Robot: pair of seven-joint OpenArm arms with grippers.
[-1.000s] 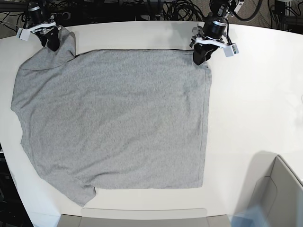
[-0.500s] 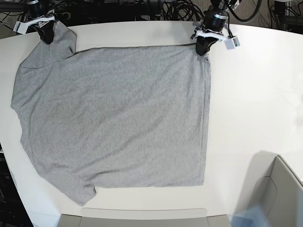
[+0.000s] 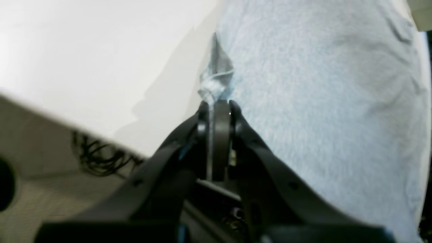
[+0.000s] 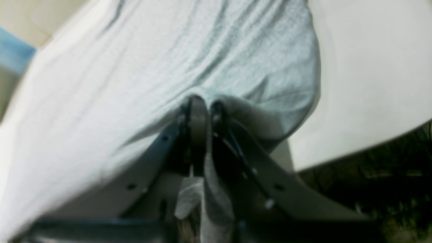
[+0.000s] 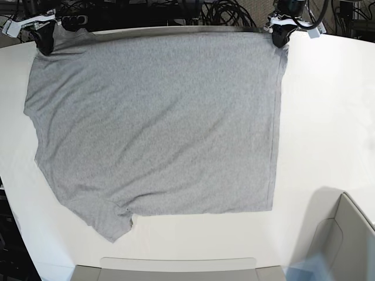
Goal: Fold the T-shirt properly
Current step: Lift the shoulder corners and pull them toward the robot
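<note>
The heather-grey T-shirt (image 5: 158, 117) lies spread across the white table (image 5: 328, 117), plain side up, stretched along the far edge. My left gripper (image 5: 280, 36) is at the far right corner of the cloth, shut on it. In the left wrist view the black fingers (image 3: 236, 118) pinch a bunched hem corner of the T-shirt (image 3: 320, 101). My right gripper (image 5: 44, 40) holds the far left corner, shut on the fabric. The right wrist view shows the T-shirt (image 4: 135, 77) draped over the closed fingertips (image 4: 216, 108), with a strip of cloth hanging between the fingers.
Dark cables (image 5: 222, 12) run behind the table's far edge. A grey bin (image 5: 345, 240) stands at the near right corner, and a flat grey panel (image 5: 176, 268) lies along the near edge.
Both grippers have pulled the shirt's far edge back toward the table's far side and spread apart. The whole shirt slid away with them and lies flatter and wider.
</note>
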